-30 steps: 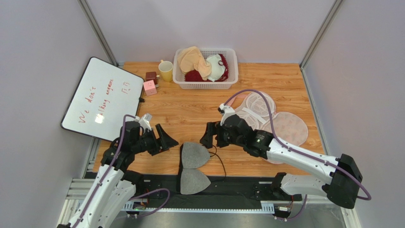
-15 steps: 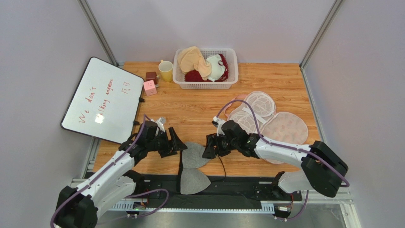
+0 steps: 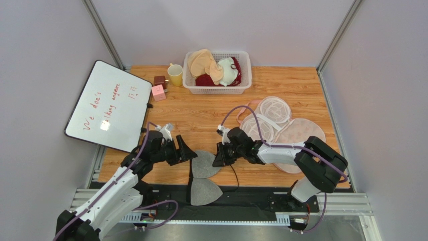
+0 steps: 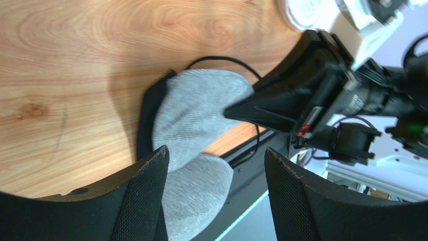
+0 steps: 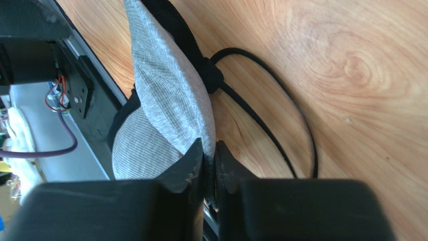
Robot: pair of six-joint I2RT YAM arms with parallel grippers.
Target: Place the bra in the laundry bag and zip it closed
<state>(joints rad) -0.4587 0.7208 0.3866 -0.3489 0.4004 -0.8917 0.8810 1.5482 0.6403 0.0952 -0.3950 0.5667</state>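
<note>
Top external view: the bra lies at the near edge of the table, between the two grippers. One grey cup rests on the wood; the other overhangs onto the black base rail. Its black strap loops out to the right. The left gripper sits just left of the far cup, fingers apart. The right gripper is at the cup's right edge; finger spacing cannot be read from this view. The bag lies flat to the right, open, with white mesh showing, well apart from the bra and partly under the right arm. A basket of other garments, a mug and a whiteboard are at the far and left sides.

Left wrist view: the left gripper is spread wide and holds nothing. The bra lies beyond and between the fingers, not touching them. The right gripper meets the cup's edge.

Right wrist view: the right gripper has its fingers nearly together, clamped on the pointed edge of the bra. The strap curls over the table.
</note>
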